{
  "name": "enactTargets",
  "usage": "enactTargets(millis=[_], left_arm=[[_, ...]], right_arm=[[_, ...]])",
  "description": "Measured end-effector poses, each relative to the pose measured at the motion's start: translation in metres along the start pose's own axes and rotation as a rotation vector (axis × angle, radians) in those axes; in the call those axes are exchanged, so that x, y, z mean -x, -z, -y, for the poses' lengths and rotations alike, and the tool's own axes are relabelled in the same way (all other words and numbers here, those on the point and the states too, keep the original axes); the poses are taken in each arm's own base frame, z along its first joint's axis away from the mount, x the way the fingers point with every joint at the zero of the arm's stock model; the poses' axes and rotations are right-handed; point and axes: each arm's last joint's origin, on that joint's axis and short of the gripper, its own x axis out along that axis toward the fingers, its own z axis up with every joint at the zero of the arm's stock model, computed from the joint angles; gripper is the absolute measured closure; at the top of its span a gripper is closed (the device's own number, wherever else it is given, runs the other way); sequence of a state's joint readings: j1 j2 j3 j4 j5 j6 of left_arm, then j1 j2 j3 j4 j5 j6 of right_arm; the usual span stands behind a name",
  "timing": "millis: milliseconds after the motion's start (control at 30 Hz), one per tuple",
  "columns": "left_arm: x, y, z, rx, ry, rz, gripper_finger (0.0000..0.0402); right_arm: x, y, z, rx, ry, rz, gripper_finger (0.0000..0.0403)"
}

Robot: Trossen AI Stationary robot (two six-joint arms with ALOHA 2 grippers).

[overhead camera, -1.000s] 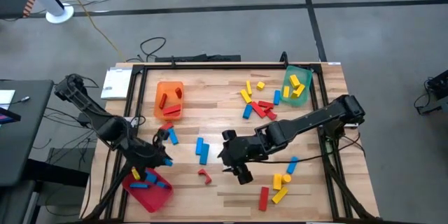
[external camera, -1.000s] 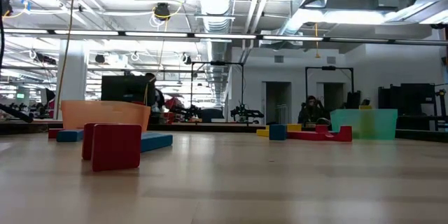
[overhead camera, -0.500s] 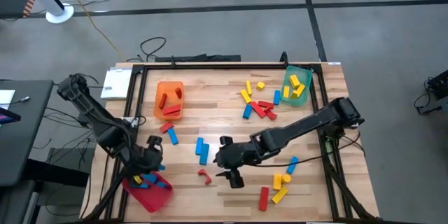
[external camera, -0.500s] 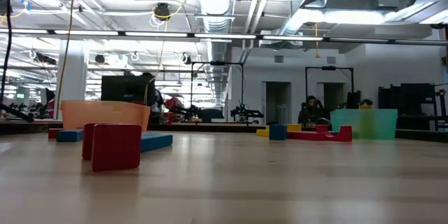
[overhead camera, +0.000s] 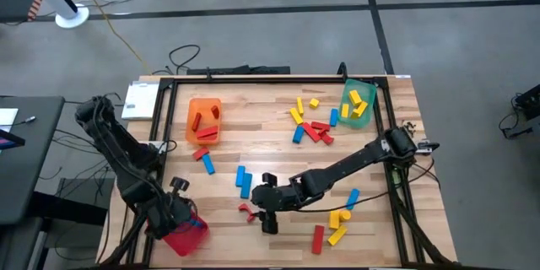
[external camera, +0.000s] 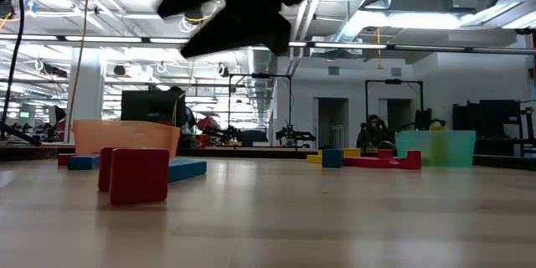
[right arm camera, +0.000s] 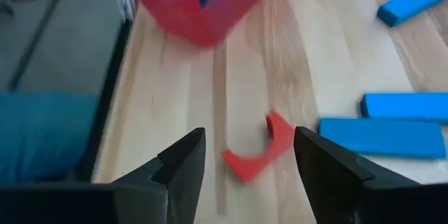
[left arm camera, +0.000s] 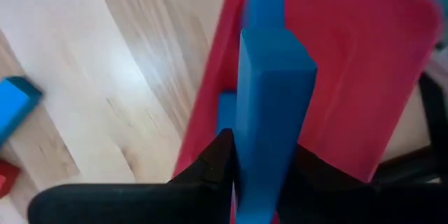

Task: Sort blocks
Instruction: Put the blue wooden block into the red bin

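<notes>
Over the red tray (overhead camera: 187, 238) at the table's seven o'clock corner, left gripper (left arm camera: 262, 171) clamps a blue block (left arm camera: 271, 105). Right gripper (right arm camera: 248, 157) hovers spread wide above a red block (right arm camera: 262, 147), six o'clock.

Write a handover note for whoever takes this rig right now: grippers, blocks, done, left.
Left gripper: shut on a blue block, over the red tray at the table's near-left corner; blue blocks already inside.
Right gripper: open, low over the red arch block at near centre, not gripping yet.
Done: orange tray holds red blocks, green tray holds yellow ones.
Left: drop the blue block; sort the loose blocks: the mixed pile by the green tray, blue pair mid-table, and a near-right cluster.
</notes>
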State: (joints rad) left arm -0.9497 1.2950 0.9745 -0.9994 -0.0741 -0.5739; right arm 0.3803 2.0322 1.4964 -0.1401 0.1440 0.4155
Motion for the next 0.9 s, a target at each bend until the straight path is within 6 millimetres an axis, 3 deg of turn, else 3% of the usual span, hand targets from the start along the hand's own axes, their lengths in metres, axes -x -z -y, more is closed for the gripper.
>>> enactTargets(millis=[500,900], left_arm=[[-0.036,0.008,0.027,-0.061,-0.074,-0.159,0.0338],[-0.054,0.020,0.023,-0.003,-0.132,-0.210,0.0305]], right_arm=[[-0.029,0.016,0.012,-0.130,0.052,-0.036,0.0192],[-0.030,0.013,0.021,-0.115,0.092,-0.025,0.0192]])
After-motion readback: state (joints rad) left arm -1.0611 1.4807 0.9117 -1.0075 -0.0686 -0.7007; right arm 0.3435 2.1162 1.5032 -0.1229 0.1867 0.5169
